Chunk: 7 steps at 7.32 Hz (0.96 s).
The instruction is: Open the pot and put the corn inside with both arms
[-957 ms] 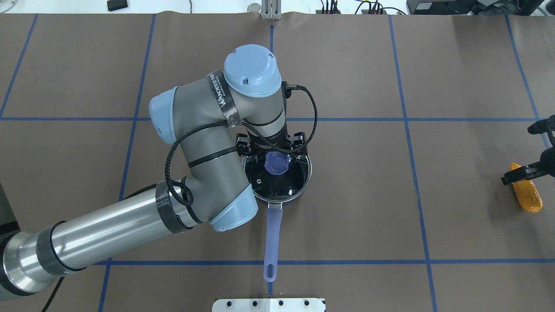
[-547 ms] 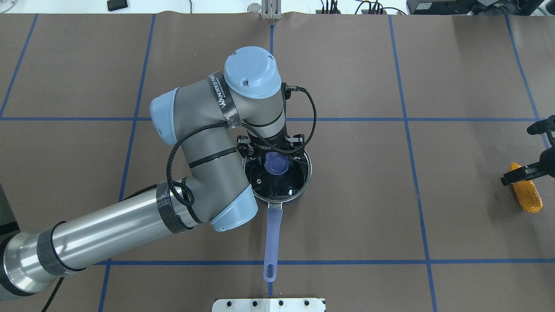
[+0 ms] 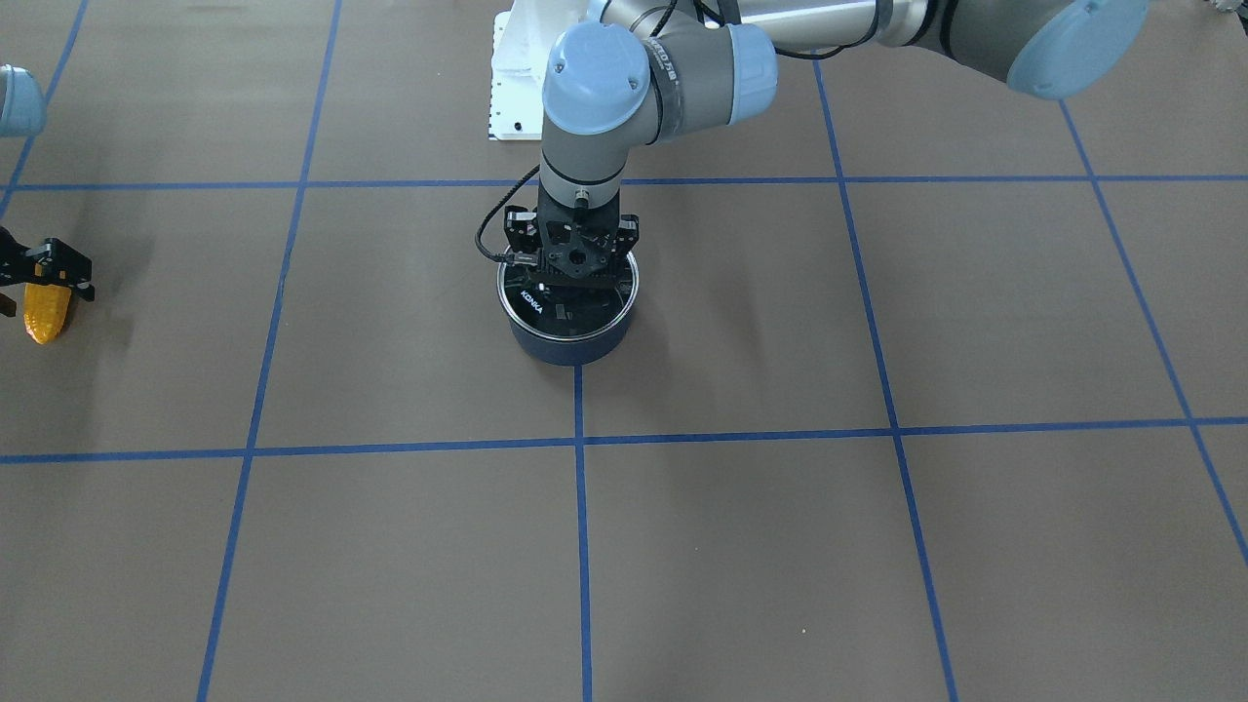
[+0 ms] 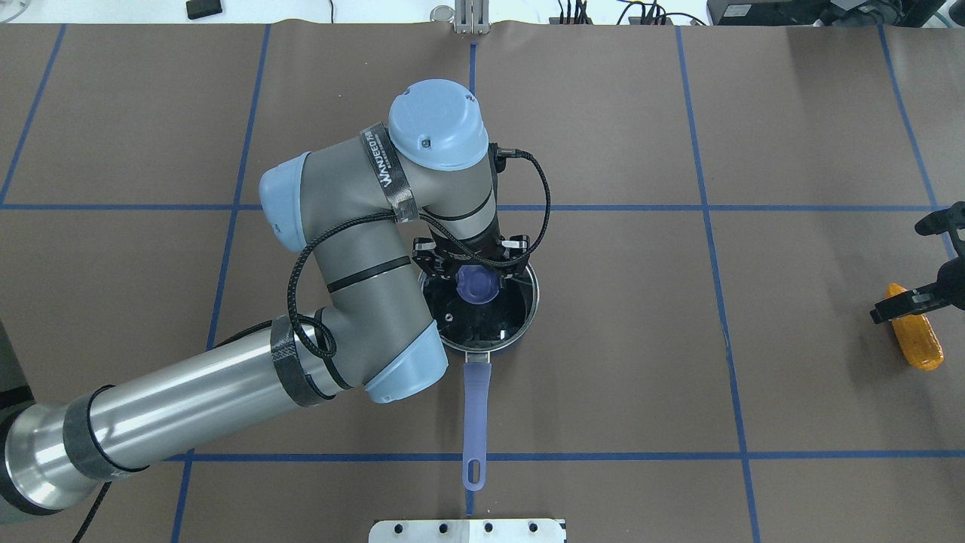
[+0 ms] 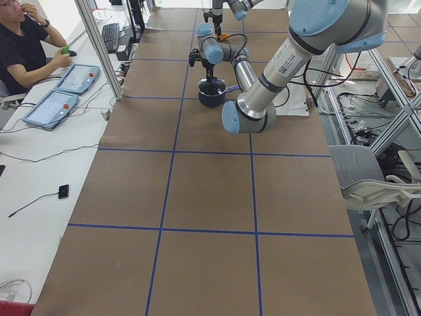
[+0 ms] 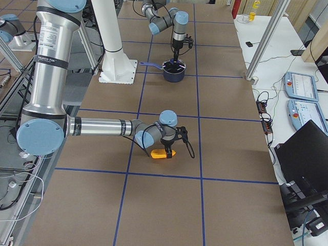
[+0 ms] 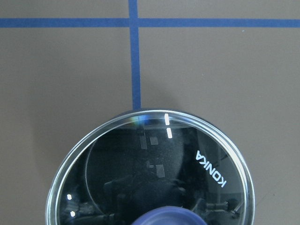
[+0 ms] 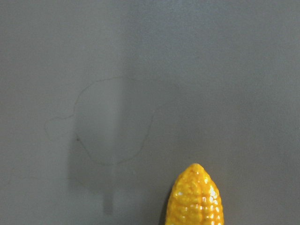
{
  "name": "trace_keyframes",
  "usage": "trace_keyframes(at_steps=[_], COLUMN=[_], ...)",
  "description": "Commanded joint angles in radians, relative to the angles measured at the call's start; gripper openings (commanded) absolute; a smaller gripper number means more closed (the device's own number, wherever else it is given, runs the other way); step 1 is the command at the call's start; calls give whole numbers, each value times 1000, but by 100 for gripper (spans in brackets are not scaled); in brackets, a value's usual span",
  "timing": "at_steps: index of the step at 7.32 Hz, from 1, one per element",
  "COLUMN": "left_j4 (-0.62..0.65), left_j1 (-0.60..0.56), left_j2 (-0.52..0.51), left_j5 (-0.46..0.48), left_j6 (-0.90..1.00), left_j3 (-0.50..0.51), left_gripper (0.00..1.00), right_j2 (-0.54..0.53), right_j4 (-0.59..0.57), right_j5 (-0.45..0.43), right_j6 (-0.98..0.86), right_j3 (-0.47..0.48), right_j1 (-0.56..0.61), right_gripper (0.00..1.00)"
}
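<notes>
The navy pot stands mid-table with its glass KONKA lid on, its lavender handle pointing toward the robot. My left gripper reaches straight down and is shut on the lid's blue knob; the knob's edge shows in the left wrist view. The yellow corn lies on the table at the far right. My right gripper straddles the corn's upper part. I cannot tell whether it presses on it. The corn's tip shows in the right wrist view.
Brown table cover with a blue tape grid. A white mounting plate sits at the robot-side edge behind the pot handle. A white pillar stands beside the pot. An operator sits at the side desk.
My left gripper's jaws have closed in on the lid knob. The pot has turned slightly, its handle end swinging a little right. The right gripper and corn have not moved.
</notes>
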Motion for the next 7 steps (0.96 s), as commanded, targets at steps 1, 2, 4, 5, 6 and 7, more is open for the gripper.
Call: trace_keyframes(at_steps=[1,2,4,5,6,7], left_j4=[6,11,12,11,11,12], left_j1=[-5,-20,-82,-118,-153,-176], left_j2=[0,2,6,35,61,74], left_j5=[-3,-5,-55,-92,-101,-109], left_j6=[1,3,19,48,97,124], left_j3=[-33,-56,-61,-80,-87,-87], left_gripper=[51,51,51,51,51,51], right_j2=[-6,-13,-29,-44,-50,-56], right_j4=[0,0,0,0,0,0], right_j5=[-23,-28,-34,-37,-37,-37], right_j6=[-24,-34,-53,-79,-109,-125], right_j3=[-2,-6,-2,1,3,7], right_j1=[-6,-11,-37,-46,-43,-43], right_gripper=[100,100,95,81,62,51])
